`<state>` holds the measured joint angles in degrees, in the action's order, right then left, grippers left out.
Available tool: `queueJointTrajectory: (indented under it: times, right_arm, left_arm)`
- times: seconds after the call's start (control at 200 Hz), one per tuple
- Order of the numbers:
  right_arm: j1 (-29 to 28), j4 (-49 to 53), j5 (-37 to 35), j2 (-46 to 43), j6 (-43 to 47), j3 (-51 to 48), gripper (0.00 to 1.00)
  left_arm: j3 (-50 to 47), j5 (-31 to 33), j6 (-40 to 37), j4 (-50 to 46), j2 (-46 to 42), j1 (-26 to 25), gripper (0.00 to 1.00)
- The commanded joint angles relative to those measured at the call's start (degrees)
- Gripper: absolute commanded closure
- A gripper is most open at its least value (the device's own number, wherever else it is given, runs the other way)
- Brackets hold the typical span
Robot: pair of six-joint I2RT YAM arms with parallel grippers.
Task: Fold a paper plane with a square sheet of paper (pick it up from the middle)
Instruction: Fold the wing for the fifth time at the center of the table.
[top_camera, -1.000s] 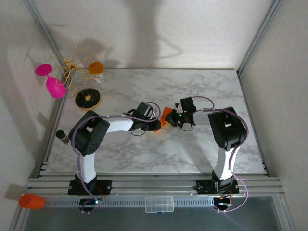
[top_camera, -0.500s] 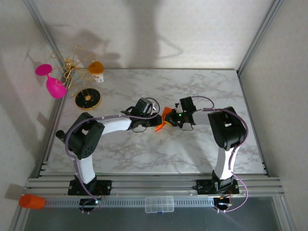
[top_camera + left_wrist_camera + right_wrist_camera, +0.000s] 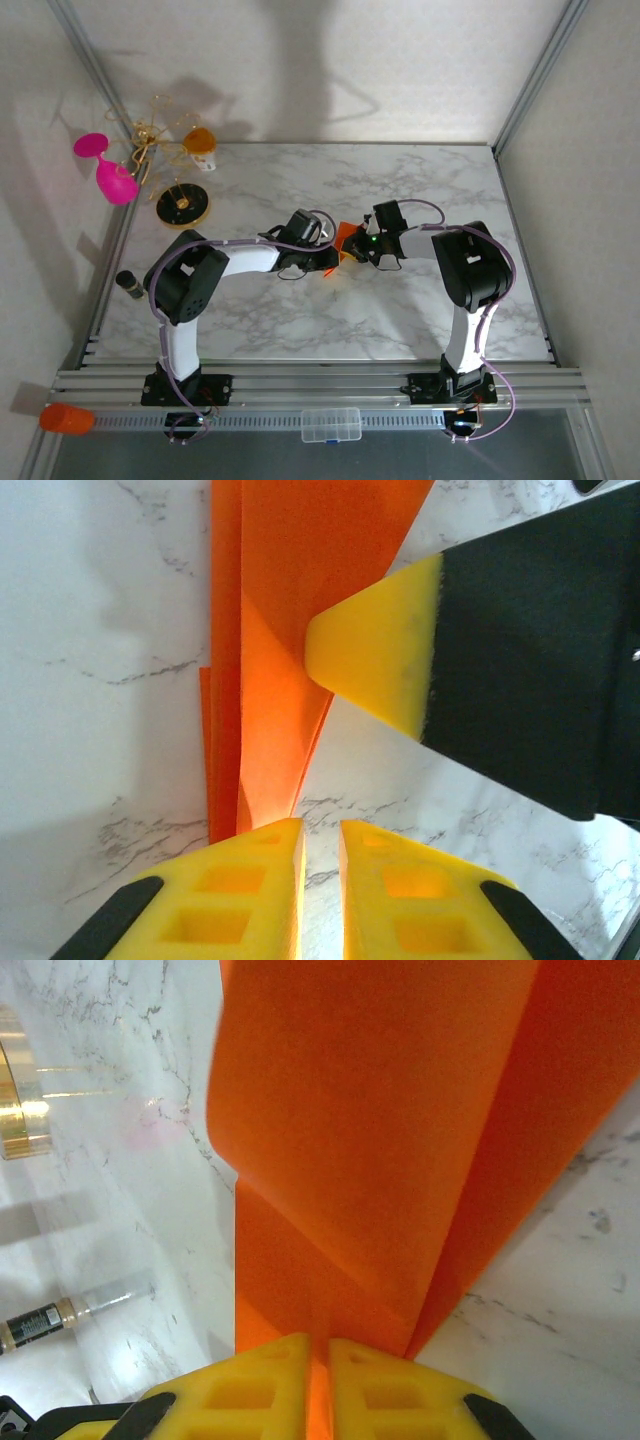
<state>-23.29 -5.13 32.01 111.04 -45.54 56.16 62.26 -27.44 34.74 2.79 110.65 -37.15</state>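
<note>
We see the right pincer point(image 3: 318, 1345) slightly open at the thin, bright orange, creased paper sheet point(image 3: 380, 1140). The left pincer point(image 3: 320, 832) has its fingers nearly together at the sheet's narrow end; whether they grip it we cannot tell. The sheet is over the middle of the white marble surface point(image 3: 400, 320).

You're looking down from above and behind the arm bases in the top view, taking in the whole marble table point(image 3: 420, 190). Each wrist camera is peering along its own yellow tips, left fingers point(image 3: 240, 900) and right fingers point(image 3: 250, 1390), very close. All three views are sharing the folded orange paper point(image 3: 300, 560).
</note>
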Motion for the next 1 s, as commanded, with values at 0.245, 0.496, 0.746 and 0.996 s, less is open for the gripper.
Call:
queueJointTrajectory:
  times: [0.245, 0.496, 0.746, 0.996]
  right_arm:
    - [-1.34, 0.97, -7.26, 6.60, 2.54, -0.35, 0.86]
    - [-1.46, 1.33, -7.69, 6.86, 2.62, -0.39, 0.86]
    - [-1.53, 1.52, -7.62, 6.99, 2.65, -0.26, 0.86]
    - [-1.61, 1.46, -7.64, 7.16, 2.47, -0.26, 0.86]
  left_arm:
    - [2.89, 0.55, -0.64, -3.41, -0.90, -0.55, 0.82]
    - [3.26, 0.28, 0.74, -2.39, -1.84, -0.91, 0.81]
    - [2.18, 1.48, 2.00, -3.55, -0.27, -1.87, 0.82]
    - [1.37, 2.19, 2.61, -4.11, 0.90, -2.05, 0.82]
